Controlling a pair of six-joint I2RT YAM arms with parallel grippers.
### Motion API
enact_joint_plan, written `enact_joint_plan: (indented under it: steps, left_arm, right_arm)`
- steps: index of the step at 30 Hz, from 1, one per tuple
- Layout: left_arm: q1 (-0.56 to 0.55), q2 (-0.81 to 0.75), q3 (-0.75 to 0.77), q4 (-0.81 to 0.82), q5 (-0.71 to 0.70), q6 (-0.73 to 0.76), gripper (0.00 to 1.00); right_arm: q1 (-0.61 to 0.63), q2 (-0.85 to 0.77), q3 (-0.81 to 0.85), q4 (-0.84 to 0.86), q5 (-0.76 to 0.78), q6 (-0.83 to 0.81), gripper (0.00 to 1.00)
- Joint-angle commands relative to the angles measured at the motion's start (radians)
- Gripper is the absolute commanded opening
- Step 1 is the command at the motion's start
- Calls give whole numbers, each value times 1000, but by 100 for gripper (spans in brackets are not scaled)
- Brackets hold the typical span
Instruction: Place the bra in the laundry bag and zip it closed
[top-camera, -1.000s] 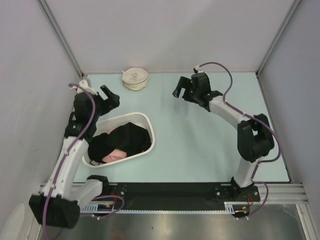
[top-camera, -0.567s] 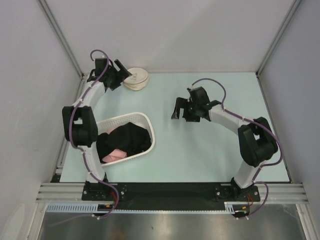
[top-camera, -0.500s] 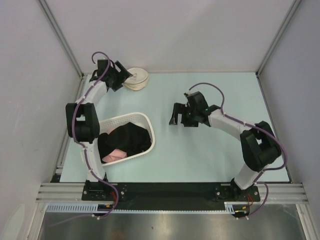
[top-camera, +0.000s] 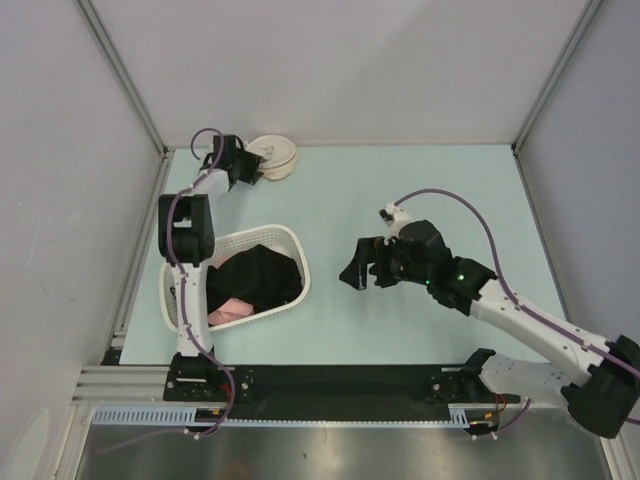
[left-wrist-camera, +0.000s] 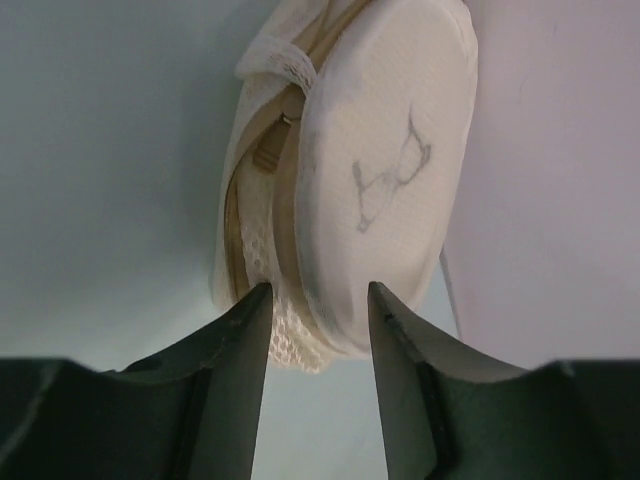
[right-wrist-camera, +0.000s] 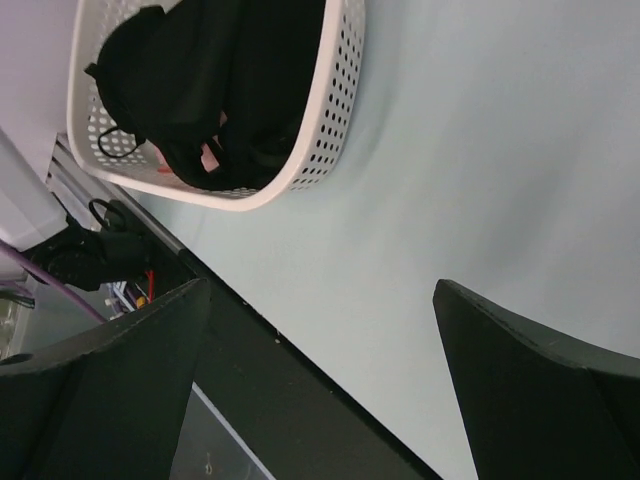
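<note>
The cream mesh laundry bag (top-camera: 274, 157) lies at the back left of the table, against the wall. My left gripper (top-camera: 251, 169) reaches it from the left. In the left wrist view the bag (left-wrist-camera: 370, 170) fills the upper middle of the frame, zip band and dark logo showing, and my left gripper (left-wrist-camera: 318, 292) has narrowed its fingers onto both sides of the near rim. The black bra (top-camera: 258, 275) lies heaped in the white basket (top-camera: 296, 243), also seen as the bra (right-wrist-camera: 200, 80) by the right wrist. My right gripper (top-camera: 358, 272) hovers open and empty to the right of the basket.
A pink garment (top-camera: 226, 312) lies under the black cloth in the basket. Grey walls and metal posts close in the back and sides. The black base rail (right-wrist-camera: 300, 400) runs along the near edge under my right gripper (right-wrist-camera: 322, 285).
My left arm swung from beside the basket to the back and its jaws narrowed around the bag's rim. My right arm drew back toward the near edge, still open.
</note>
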Motion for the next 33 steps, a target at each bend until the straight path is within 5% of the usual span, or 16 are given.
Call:
enact_joint_plan:
  steps: [1,5,11,19,33]
  left_arm:
    - [-8,44,120,-6,-44,-158,42]
    - [-11,25,132,17,-58,-97,0]
    - [-31,-104,77,37,25,64,0]
    - [-94,-382,-337,331,331,3,0]
    - [-293,-589,-725,402,384,241,0]
  right_arm:
    - [-6,-140,-54,-72,91,11,100]
    - [-16,-188,-102,-77,116,22,100]
    - [-80,-78,-93,-42,81,10,100]
    - [-235,169,1,135,-117,16,100]
    - [-433,407,157,182,-247,-33,100]
